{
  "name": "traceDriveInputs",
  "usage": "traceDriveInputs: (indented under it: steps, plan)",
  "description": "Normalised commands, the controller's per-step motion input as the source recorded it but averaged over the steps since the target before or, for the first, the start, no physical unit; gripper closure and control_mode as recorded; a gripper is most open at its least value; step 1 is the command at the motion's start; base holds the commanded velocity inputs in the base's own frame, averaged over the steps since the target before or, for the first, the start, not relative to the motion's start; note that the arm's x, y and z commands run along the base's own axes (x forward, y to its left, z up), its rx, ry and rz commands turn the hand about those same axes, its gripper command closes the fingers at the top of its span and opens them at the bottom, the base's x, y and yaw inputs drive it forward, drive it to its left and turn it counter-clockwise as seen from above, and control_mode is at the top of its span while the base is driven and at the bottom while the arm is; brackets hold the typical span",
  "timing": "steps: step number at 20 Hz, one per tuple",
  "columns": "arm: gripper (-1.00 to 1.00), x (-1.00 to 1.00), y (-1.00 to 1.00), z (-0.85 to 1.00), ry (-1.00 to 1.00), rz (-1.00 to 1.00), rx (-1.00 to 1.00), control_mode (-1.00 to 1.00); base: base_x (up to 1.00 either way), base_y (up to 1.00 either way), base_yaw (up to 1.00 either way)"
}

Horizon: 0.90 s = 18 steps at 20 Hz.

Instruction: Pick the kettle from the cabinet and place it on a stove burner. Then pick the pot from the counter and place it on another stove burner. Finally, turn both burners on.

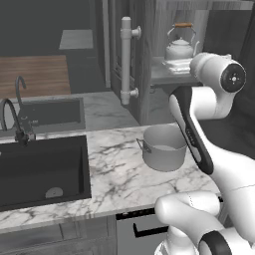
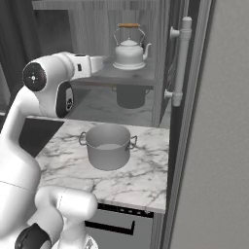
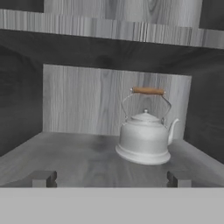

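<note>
One kettle (image 3: 145, 139) beyond spread gripper (image 3: 111, 178)

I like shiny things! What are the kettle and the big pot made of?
The kettle looks like pale, smooth metal or enamel with a soft sheen; its handle grip looks like brown wood. The pot looks like dull grey metal, matte, not shiny. The counter under it looks like white marble with grey veins.

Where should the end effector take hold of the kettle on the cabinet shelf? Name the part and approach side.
Probably the kettle's arched handle, at its brown wooden piece. Come in from the open cabinet front: the kettle stands upright, the handle rises clear above the lid, and the body looks too round for the open end effector.
</note>
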Motion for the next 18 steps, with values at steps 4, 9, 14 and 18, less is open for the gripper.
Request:
traceDriveInputs:
  steps: [4,9,14,18]
  plan:
    - [-1.0,0.0,-0.02,0.11,0.0,0.0,0.0,-1.0,0.0,0.0,0.0]
    - [-1.0,0.05,-0.18,0.1,0.0,0.0,0.0,-1.0,0.0,0.0,0.0]
    - [-1.0,0.12,-0.05,0.12,0.0,0.0,0.0,-1.0,0.0,0.0,0.0]
    - [-1.0,0.17,0.0,0.12,0.0,0.0,0.0,-1.0,0.0,0.0,0.0]
